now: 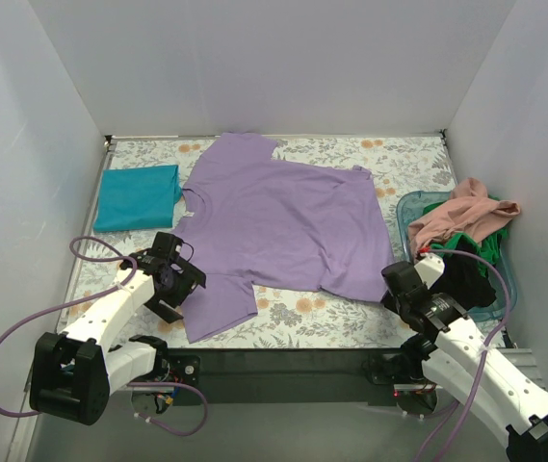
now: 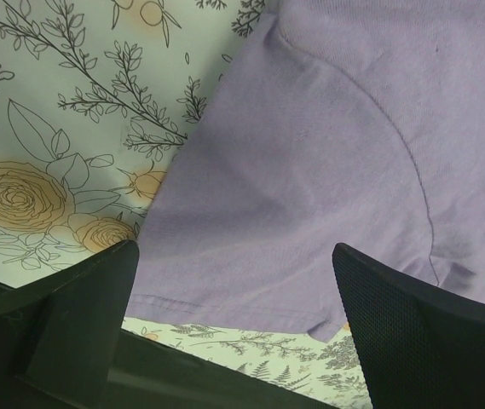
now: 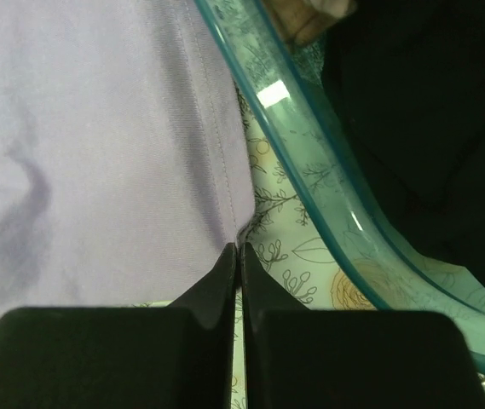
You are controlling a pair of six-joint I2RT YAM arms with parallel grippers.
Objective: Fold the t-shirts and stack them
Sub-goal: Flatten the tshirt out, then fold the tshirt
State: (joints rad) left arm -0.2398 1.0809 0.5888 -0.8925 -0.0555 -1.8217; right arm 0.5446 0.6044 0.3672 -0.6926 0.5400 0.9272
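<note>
A lavender-purple t-shirt lies spread flat on the floral cloth. My left gripper is open just above the shirt's near-left sleeve, its jaws wide apart over the sleeve hem. My right gripper is shut on the shirt's near-right hem corner, beside the tub; the fabric puckers at the tips. A folded teal t-shirt lies at the far left. Salmon-pink, green and black t-shirts are heaped in the tub.
The see-through blue tub stands at the right edge, its rim close to my right fingers. The grey floral cloth covers the table. White walls close in the left, back and right. The table's dark front edge runs under both arms.
</note>
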